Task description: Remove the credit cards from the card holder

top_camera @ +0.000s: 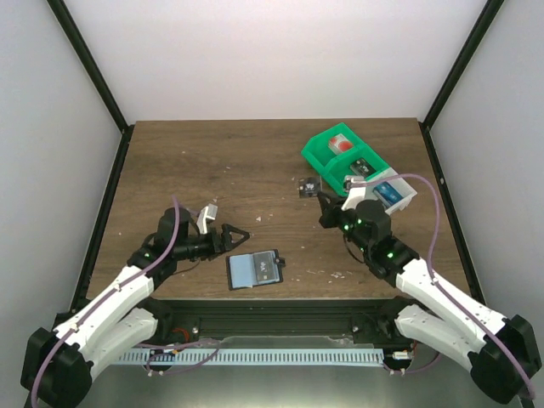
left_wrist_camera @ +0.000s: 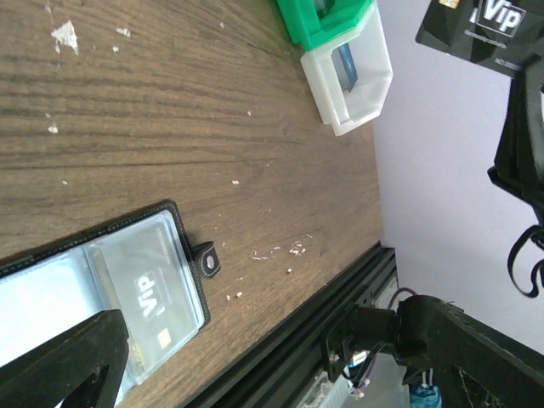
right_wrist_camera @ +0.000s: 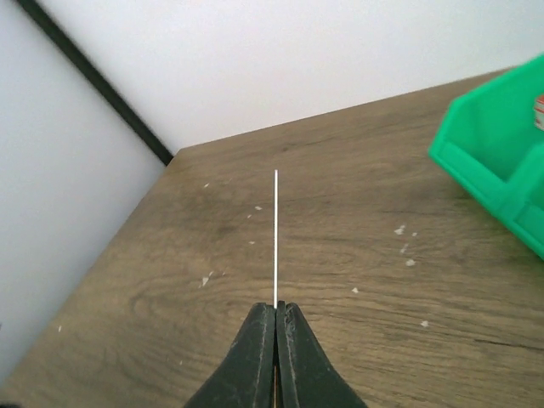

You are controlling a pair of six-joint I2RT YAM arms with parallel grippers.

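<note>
Looking from the top, the holder [top_camera: 253,269] is lying open and flat on the table [top_camera: 212,161]. The left gripper [top_camera: 236,238] is hanging just left of the holder, its fingers spread wide apart and holding nothing. The right gripper [top_camera: 320,198] is sitting up and to the right of the holder, well apart from it, and is pinching a dark card [top_camera: 308,185]. The bin [top_camera: 357,166] is sitting even farther from the holder, past that card.

Looking from the left wrist, the holder [left_wrist_camera: 102,280] is showing a second card [left_wrist_camera: 157,310] tucked inside its clear pocket, beside the little black tab [left_wrist_camera: 206,259]. The dark card [left_wrist_camera: 472,25] is hanging in the air, far from the holder.

Looking from the right wrist, the fingers are pressing together on the card [right_wrist_camera: 275,238], which is showing only its thin edge. The holder is not showing in this view.
</note>
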